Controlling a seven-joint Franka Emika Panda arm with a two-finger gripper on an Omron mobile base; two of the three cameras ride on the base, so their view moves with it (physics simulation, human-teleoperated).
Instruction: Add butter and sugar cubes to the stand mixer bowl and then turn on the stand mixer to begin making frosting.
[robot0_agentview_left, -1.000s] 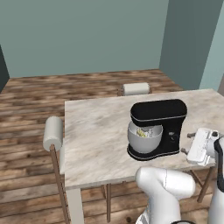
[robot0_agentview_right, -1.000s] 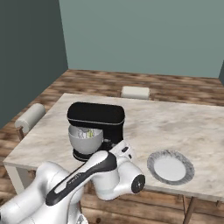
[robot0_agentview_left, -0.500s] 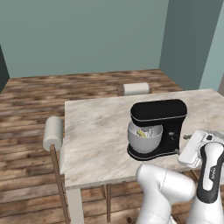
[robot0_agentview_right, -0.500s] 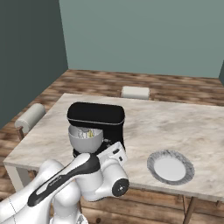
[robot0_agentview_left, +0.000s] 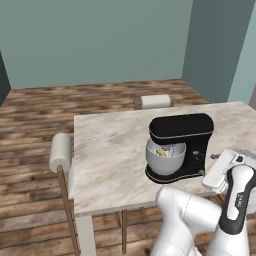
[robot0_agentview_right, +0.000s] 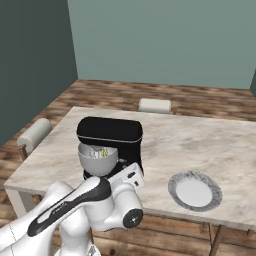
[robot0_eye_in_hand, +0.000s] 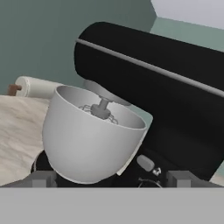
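Step in hand: judged to be switching on the stand mixer (robot0_agentview_left: 181, 146); pale-yellow pieces, probably the butter (robot0_agentview_left: 161, 152), already lay in the stand mixer bowl (robot0_agentview_left: 164, 159).
Mixer position: on the marble table (robot0_agentview_left: 110, 150), near its near edge, bowl under the tilting head.
Fingers: spread wide, holding nothing; gripper (robot0_eye_in_hand: 108, 180) close beside the mixer base, facing the bowl (robot0_eye_in_hand: 89, 135).
Method: advance level toward the small grey control (robot0_eye_in_hand: 145, 163) low on the base, right of the bowl; press with one fingertip; keep clear of the bowl wall and whisk (robot0_eye_in_hand: 101, 110).
Count: one mixer, one bowl, one whisk, one plate (robot0_agentview_right: 194, 191), two chairs.
Sugar cubes: could not be told apart.
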